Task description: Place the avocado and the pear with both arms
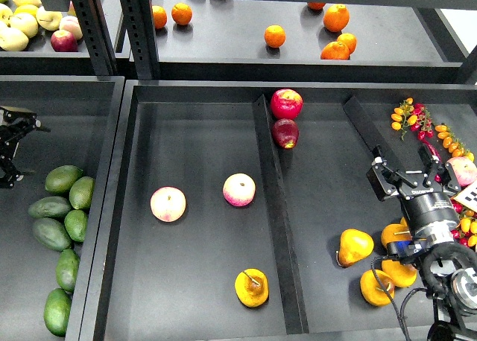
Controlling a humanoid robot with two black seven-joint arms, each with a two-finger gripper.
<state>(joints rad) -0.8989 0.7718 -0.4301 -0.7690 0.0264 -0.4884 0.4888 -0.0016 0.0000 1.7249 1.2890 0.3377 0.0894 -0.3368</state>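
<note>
- Head view: the divider [277, 222] splits the big tray.
- Just left of the divider's near end lies the pear [252, 288], stem up, alone.
- Well left of the divider, in the side bin, sits the avocado [63, 179], topmost of its heap.
- Right gripper [417, 170], right of the divider, stands spread and empty.
- Left gripper [11, 144], above the avocados, looks dark; I cannot tell its state.

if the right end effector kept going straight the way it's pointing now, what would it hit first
The right end effector is open and points up the picture, toward the back of its bin. Nothing lies directly ahead; the cherry tomatoes sit just right of that line. Probably the bin's back wall, though depth is unclear.
</note>
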